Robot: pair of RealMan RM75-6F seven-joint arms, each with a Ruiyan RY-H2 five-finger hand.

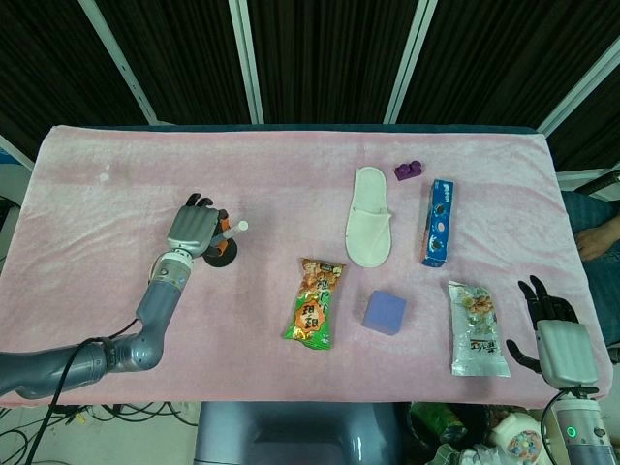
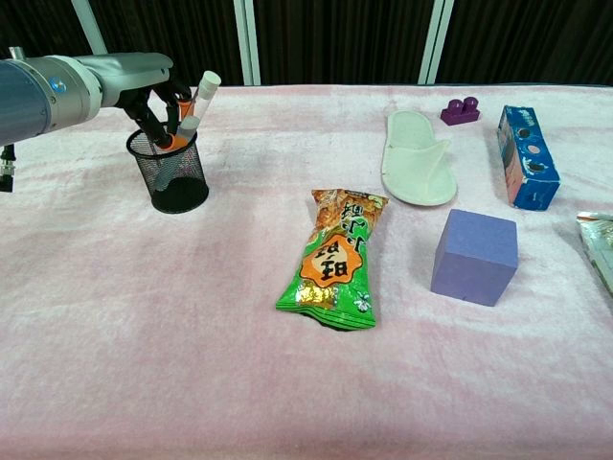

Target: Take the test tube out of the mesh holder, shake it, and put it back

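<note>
The left hand crowds the mouth of the mesh holder, its fingers among the leaning tubes, so little room is left there. Bare cloth lies open around the holder. The snack bag, purple block and slipper stand well apart to its right.

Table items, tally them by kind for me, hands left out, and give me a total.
Mesh holder: 1
Test tube: 1
Snack bags: 2
White slipper: 1
Purple cube: 1
Purple toy brick: 1
Blue box: 1
Orange-handled item: 1
Total: 9
</note>
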